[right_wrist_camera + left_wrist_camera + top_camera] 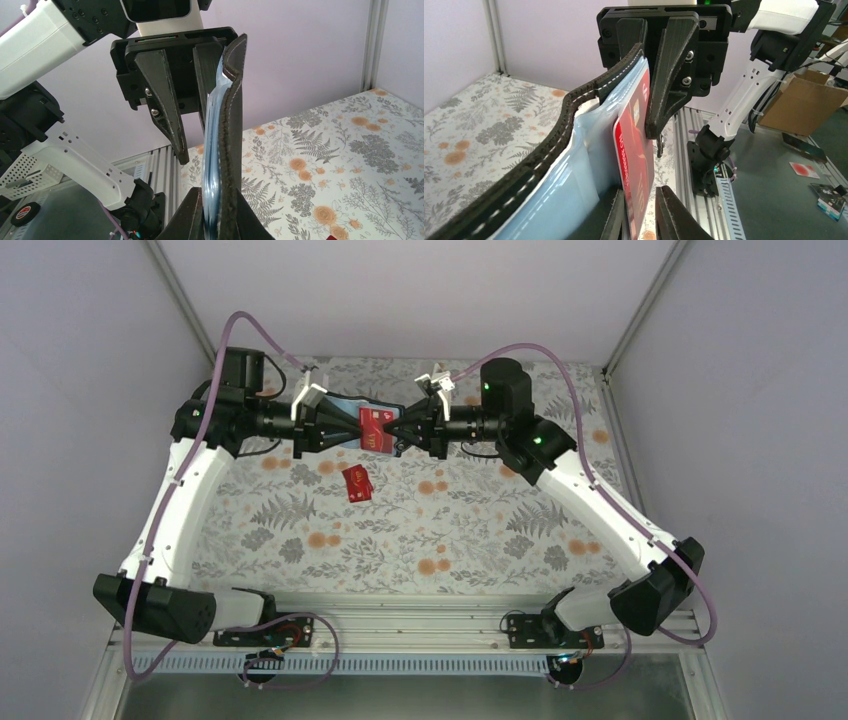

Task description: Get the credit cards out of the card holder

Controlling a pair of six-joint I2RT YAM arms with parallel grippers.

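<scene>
Card holder: aloft over table far-middle, clamped edge-on by right fingers | credit card: red, sticks out leftward, long axis pointing toward far edge | left fingers: nearest, straddling it; pinching or slack, cannot tell | second card: table centre.

Hanging card holder between left end effector and right end effector, nesting credit card inside, resting loose card on tabletop in front
</scene>
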